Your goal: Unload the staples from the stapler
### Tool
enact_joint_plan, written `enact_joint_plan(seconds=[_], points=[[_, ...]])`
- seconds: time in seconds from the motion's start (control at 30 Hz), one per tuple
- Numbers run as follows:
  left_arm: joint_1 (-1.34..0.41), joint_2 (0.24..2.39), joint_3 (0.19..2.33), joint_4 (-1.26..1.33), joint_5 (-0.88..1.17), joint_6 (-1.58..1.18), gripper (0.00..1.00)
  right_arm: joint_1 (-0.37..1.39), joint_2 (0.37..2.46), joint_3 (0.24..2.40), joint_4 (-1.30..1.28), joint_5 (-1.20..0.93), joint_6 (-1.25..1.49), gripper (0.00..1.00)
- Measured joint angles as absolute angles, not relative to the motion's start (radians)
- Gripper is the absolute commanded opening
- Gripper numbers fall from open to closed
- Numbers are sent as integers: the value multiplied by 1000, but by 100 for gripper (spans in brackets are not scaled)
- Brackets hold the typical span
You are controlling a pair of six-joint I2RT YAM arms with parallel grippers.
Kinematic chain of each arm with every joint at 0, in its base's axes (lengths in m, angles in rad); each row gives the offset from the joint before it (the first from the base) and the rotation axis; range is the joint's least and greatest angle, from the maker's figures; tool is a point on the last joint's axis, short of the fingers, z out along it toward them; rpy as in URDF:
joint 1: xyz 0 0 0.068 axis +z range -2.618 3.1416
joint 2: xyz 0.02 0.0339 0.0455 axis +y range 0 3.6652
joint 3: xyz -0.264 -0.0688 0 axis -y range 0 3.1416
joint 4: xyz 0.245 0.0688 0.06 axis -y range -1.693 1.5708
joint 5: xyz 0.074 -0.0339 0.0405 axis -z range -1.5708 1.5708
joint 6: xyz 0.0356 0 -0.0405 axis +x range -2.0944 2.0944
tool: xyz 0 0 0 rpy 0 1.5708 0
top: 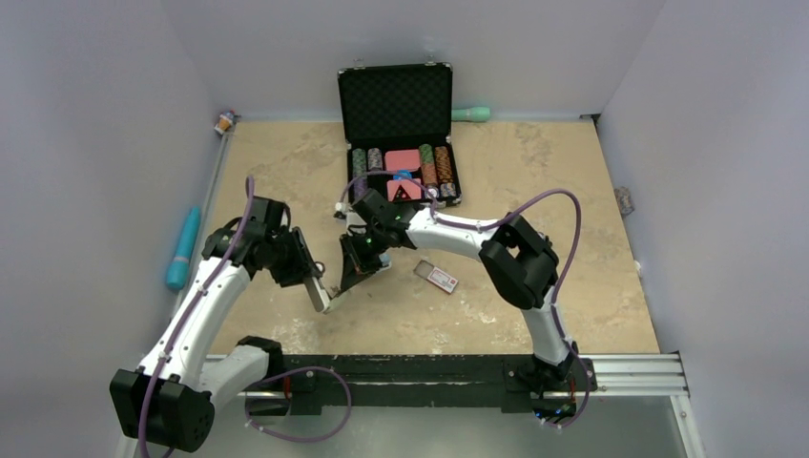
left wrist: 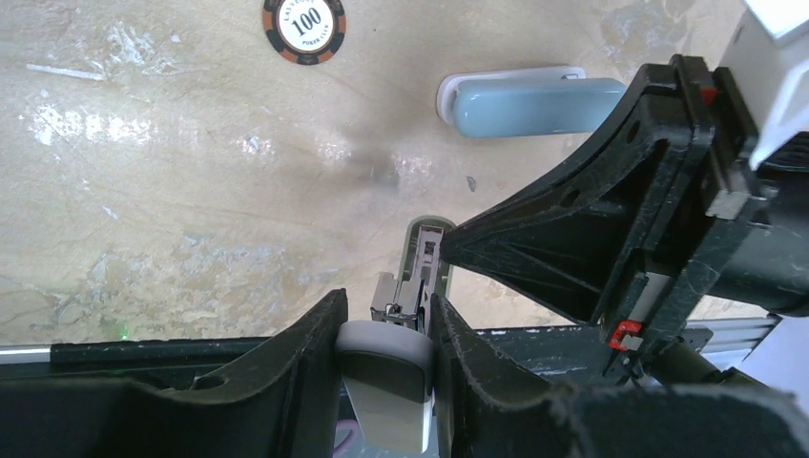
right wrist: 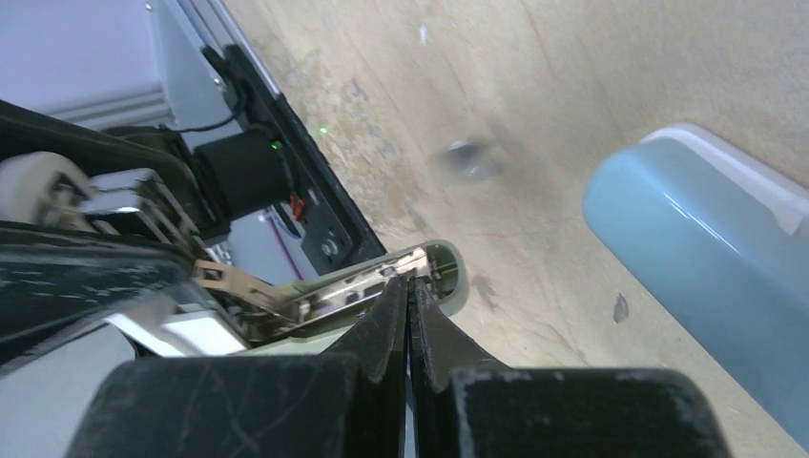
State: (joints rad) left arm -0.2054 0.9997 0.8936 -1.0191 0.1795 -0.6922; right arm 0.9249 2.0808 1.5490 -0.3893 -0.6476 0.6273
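Note:
My left gripper point(top: 307, 277) is shut on the rear of a pale grey stapler point(left wrist: 385, 355) and holds it off the table. The stapler's metal magazine point(left wrist: 425, 256) is open and points away from the gripper. My right gripper point(top: 343, 279) is shut, with its tips point(right wrist: 410, 284) pressed together against the front of the magazine point(right wrist: 348, 289). I cannot tell if anything is pinched between them. A small blurred grey speck point(right wrist: 467, 157) shows over the table beyond the stapler, also in the left wrist view point(left wrist: 382, 174). It may be staples; I cannot tell.
An open black case point(top: 399, 110) of poker chips stands at the back. A small red-and-white box point(top: 437, 277) lies right of the grippers. A light-blue and white object point(left wrist: 529, 100) and one loose chip point(left wrist: 304, 27) lie beyond the stapler. A blue tube point(top: 182, 248) lies at the left edge.

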Motion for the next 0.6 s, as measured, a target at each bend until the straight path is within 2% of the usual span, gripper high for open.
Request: enact_joint_plan(seconds=[0.6], points=[[-205,1003,870,-1009,126,-722,0,981,2047,1451,-470,-645,532,0]])
